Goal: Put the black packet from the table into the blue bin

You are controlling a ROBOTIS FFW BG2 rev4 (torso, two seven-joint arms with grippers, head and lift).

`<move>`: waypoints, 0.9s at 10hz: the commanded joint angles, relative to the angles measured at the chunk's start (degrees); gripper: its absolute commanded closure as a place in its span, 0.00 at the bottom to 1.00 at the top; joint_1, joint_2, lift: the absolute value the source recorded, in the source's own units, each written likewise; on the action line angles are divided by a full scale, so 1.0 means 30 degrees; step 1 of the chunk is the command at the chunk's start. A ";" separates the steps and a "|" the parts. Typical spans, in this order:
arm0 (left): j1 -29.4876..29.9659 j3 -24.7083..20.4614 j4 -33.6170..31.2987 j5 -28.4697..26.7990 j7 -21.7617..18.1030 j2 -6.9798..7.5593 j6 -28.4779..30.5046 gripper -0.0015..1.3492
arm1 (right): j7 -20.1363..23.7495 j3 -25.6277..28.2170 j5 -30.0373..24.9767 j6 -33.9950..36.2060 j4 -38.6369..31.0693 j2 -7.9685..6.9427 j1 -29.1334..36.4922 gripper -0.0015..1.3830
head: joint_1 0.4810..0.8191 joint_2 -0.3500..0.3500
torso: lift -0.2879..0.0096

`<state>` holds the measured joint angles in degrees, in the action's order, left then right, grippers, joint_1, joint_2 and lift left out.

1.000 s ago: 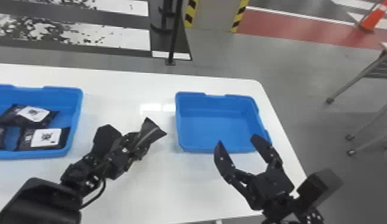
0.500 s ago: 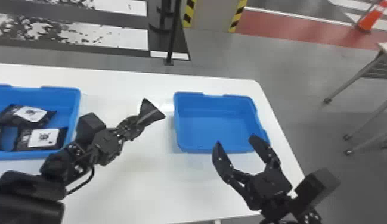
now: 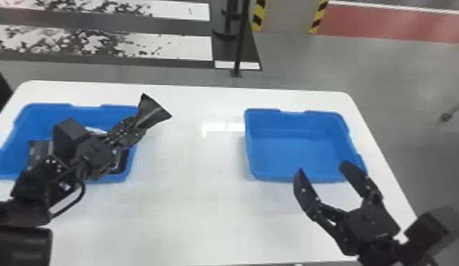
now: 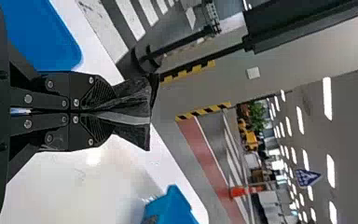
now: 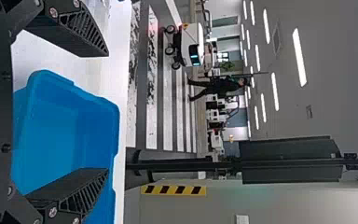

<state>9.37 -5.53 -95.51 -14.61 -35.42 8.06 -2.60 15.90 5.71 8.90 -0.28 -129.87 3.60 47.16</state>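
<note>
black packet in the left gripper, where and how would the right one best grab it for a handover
Probably by the free end of the black packet, coming in from the robot's right. The left gripper pinches it, and beyond those fingertips it fans out wide, pointing rightward. The right gripper is open and could likely close over that flared part.

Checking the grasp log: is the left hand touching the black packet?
Touching. The left wrist view shows it: the left hand has its two fingers pressed on the black packet, its pinched part between them and its free end flaring past the tips.
</note>
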 commanded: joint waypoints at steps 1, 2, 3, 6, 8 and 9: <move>0.0485 -0.1928 -0.0107 -0.1262 0.0001 -0.0197 -0.0541 0.86 | 0.0001 0.0001 0.0004 -0.0002 0.0000 -0.0029 0.0030 0.10 | 0.63 0.43 | 0.60; 0.0813 -0.3147 -0.0107 -0.1567 0.0001 -0.0549 -0.0869 0.67 | 0.0001 0.0001 0.0004 -0.0002 0.0000 -0.0029 0.0030 0.10 | 0.63 0.52 | 0.60; 0.1094 -0.3985 -0.0107 -0.1910 0.0030 -0.0900 -0.1526 0.28 | 0.0001 0.0001 0.0042 -0.0002 0.0000 0.0001 0.0030 0.10 | 0.63 0.58 | 0.60; 0.2266 -0.5509 -0.0482 -0.1681 0.0118 -0.2043 -0.3448 0.11 | 0.0001 0.0001 0.0042 -0.0002 0.0000 0.0001 0.0030 0.10 | 0.63 0.68 | 0.60; 0.3719 -0.6194 -0.1186 -0.0539 0.0440 -0.2737 -0.4901 0.12 | 0.0001 0.0001 0.0004 -0.0002 -0.0047 0.0001 0.0124 0.10 | 0.63 0.70 | 0.60; 0.4704 -0.6118 -0.1701 0.0490 0.0909 -0.2737 -0.5416 0.12 | 0.0001 0.0001 0.0004 -0.0002 -0.0094 0.0001 0.0124 0.10 | 0.63 0.71 | 0.60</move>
<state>21.93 -23.95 -99.80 -14.71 -32.67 0.14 -17.90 15.91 5.71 8.92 -0.28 -130.04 3.60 47.54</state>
